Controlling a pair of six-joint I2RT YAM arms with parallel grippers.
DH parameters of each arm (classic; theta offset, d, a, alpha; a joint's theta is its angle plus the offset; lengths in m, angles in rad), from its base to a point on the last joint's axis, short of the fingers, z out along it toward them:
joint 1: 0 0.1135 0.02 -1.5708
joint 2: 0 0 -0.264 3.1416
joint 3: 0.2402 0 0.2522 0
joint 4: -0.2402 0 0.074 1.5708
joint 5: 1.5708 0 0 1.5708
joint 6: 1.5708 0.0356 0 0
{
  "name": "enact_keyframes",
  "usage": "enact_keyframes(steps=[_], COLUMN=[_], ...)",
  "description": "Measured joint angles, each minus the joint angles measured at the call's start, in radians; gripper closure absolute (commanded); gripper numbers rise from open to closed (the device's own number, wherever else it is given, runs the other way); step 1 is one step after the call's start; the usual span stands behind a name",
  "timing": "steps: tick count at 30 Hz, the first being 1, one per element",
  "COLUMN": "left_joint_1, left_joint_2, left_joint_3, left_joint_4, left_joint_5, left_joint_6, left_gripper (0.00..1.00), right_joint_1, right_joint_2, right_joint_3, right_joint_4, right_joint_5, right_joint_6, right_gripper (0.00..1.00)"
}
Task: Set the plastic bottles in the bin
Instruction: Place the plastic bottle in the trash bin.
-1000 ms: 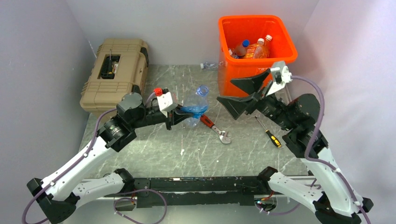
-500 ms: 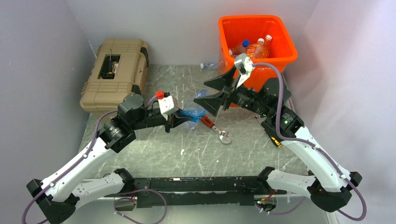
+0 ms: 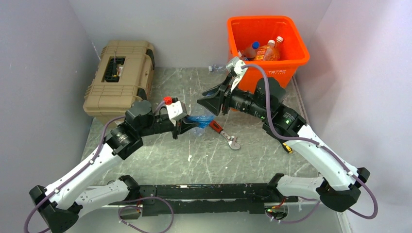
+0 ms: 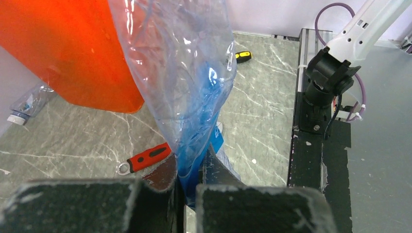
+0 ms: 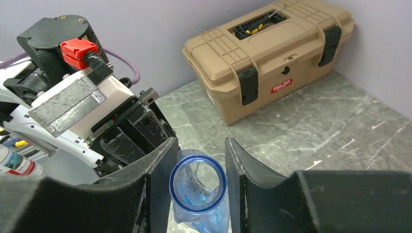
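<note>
Holding one bottle (image 4: 184,73), two pincers (image 4: 187,170) (image 5: 200,153)

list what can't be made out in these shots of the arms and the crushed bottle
Top view: the screwdriver lies mostly under the right arm; only its handle end shows.
Top view: the bottles in the bin can't be counted; the bin wall hides the lower ones.
Left wrist view: the crushed bottle is cut off by the upper edge.
Right wrist view: what looks like a red-labelled bottle is cut off by the left edge.
</note>
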Motion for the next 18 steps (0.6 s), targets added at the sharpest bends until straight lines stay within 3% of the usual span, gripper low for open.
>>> enact_keyframes(steps=[1, 3, 4, 5, 12, 18], left_joint_1=[0.002, 0.001, 0.001, -0.001, -0.001, -0.001], left_joint_2=[0.000, -0.004, -0.008, -0.014, -0.134, -0.245], left_joint_3=[-0.004, -0.010, -0.014, -0.021, -0.108, -0.182], left_joint_4=[0.000, 0.004, 0.006, 0.020, 0.141, 0.240], left_joint_5=[-0.001, -0.002, -0.005, -0.008, -0.081, -0.200], left_joint_6=[0.000, -0.003, -0.009, -0.013, -0.054, -0.067], left_gripper=[0.93, 0.54, 0.16, 0.03, 0.01, 0.01], right_joint_1=[0.000, 0.002, 0.003, 0.003, 0.003, 0.003], right_joint_2=[0.001, 0.001, 0.001, 0.001, 0.001, -0.019], right_joint_3=[0.000, 0.000, 0.003, 0.008, 0.116, 0.274], right_joint_4=[-0.005, -0.013, -0.016, -0.026, -0.108, -0.046], right_joint_5=[0.006, 0.016, 0.023, 0.028, 0.128, 0.431], right_joint_6=[-0.005, -0.005, -0.006, -0.008, -0.028, -0.149], right_gripper=[1.00, 1.00, 1.00, 1.00, 1.00, 1.00])
